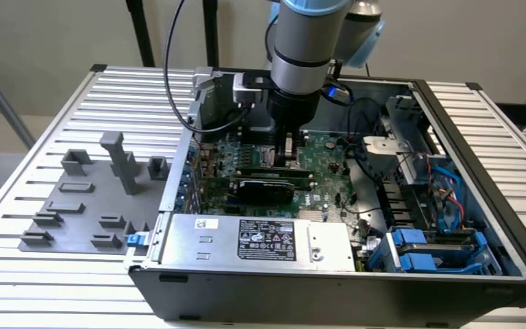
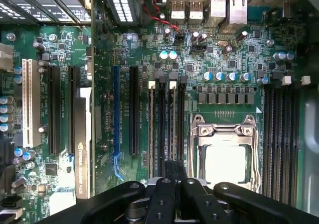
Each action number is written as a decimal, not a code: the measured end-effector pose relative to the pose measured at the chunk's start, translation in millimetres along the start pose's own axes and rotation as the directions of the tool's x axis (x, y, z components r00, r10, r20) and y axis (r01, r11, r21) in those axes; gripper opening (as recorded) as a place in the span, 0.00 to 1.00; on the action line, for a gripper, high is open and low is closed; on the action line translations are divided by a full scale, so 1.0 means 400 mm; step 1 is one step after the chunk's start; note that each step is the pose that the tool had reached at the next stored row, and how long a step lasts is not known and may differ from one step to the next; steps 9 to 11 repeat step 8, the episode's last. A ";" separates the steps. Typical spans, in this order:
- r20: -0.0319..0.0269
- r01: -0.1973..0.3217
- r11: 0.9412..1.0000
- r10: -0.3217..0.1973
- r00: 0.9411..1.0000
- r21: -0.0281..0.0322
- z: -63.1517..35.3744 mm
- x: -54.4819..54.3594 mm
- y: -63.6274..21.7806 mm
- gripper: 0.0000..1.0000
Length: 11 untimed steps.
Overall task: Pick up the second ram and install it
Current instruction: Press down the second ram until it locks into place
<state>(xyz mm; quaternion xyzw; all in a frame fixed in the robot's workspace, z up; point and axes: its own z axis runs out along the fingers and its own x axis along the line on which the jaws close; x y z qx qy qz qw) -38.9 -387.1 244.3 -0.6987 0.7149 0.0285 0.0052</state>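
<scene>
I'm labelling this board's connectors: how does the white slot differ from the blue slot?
The white slot is broad and shorter; the blue slot is thin and runs longer. The blue slot ends in a latch tab; the white slot shows none. Both stand empty and run parallel on the green motherboard.

Glossy green motherboard (image 2: 239, 50), bare-metal socket frame (image 2: 224, 132)

Thin second ram (image 2: 171, 129) edge-on among motherboard slots
</scene>
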 end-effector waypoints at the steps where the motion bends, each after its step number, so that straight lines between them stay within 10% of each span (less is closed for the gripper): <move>1: 0.000 0.000 1.000 0.000 1.000 0.000 0.000 0.000 0.000 0.11; 11: 0.000 0.000 1.000 0.000 1.000 0.000 -0.001 0.000 0.000 0.11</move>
